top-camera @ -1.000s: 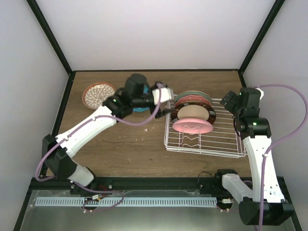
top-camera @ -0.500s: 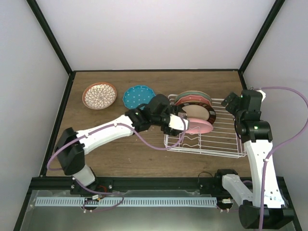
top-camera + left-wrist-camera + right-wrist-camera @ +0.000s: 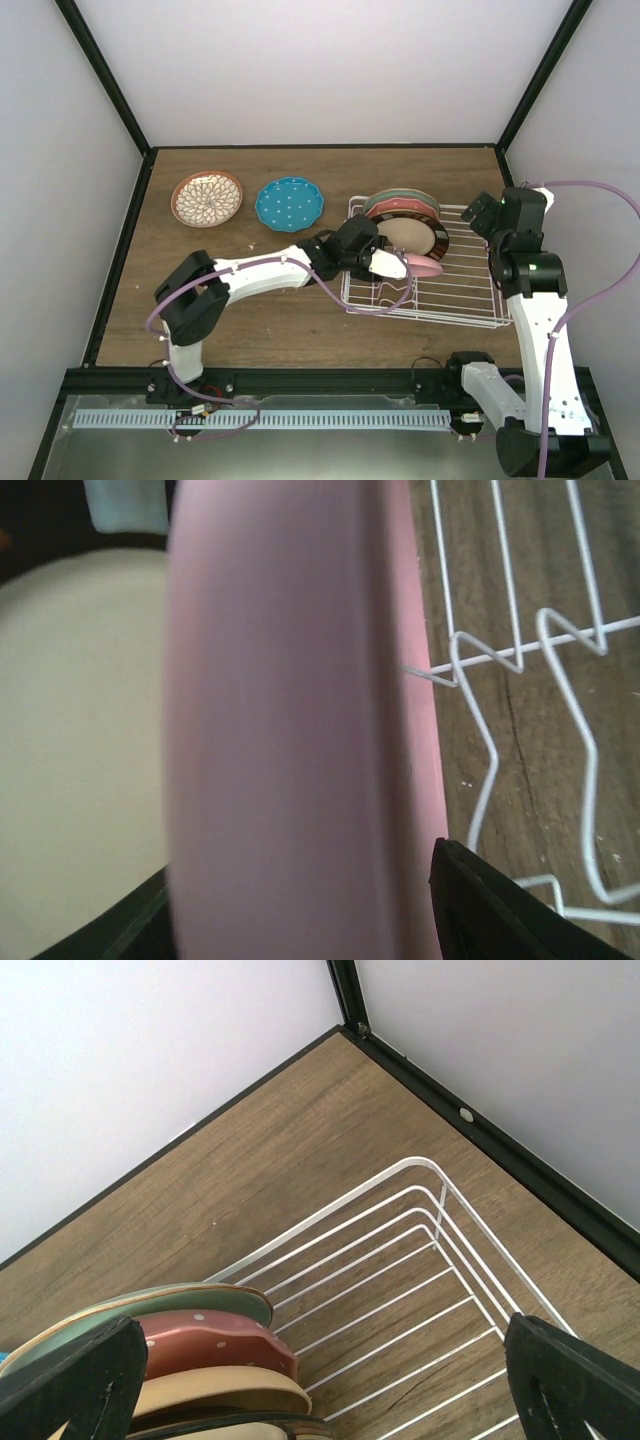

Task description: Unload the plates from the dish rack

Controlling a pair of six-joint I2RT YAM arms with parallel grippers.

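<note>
Unloaded so far: petal-patterned plate (image 3: 206, 198), teal dotted plate (image 3: 289, 203). Remaining in the dish rack (image 3: 470, 290): apparently five. Straddling the pink plate (image 3: 290, 710) with left gripper (image 3: 300, 910), clamped or not, cannot tell; right gripper (image 3: 320, 1380) spread, empty.

1. Bare wood on the table (image 3: 260, 325) gives the widest passage, in front of the dish rack (image 3: 470, 321) and toward the near left.
2. At the back left, the petal-patterned plate (image 3: 207, 198) and teal plate (image 3: 289, 203) lie flat and near each other.
3. 5 plates crowd the rack's left end on edge: pale green plate (image 3: 170, 1302), red-pink plate (image 3: 220, 1345), tan plate, dark-rimmed plate, pink plate (image 3: 428, 266), with only slits between.
4. The left gripper (image 3: 398, 266) straddles the pink rim; the dark-rimmed plate crowds one finger, upright tines (image 3: 487, 770) the other.
5. The rack's right half is bare wire beneath the wide-spread right gripper (image 3: 325, 1325).
6. Back wall (image 3: 320, 70) and corner post (image 3: 540, 75) bound the space.
</note>
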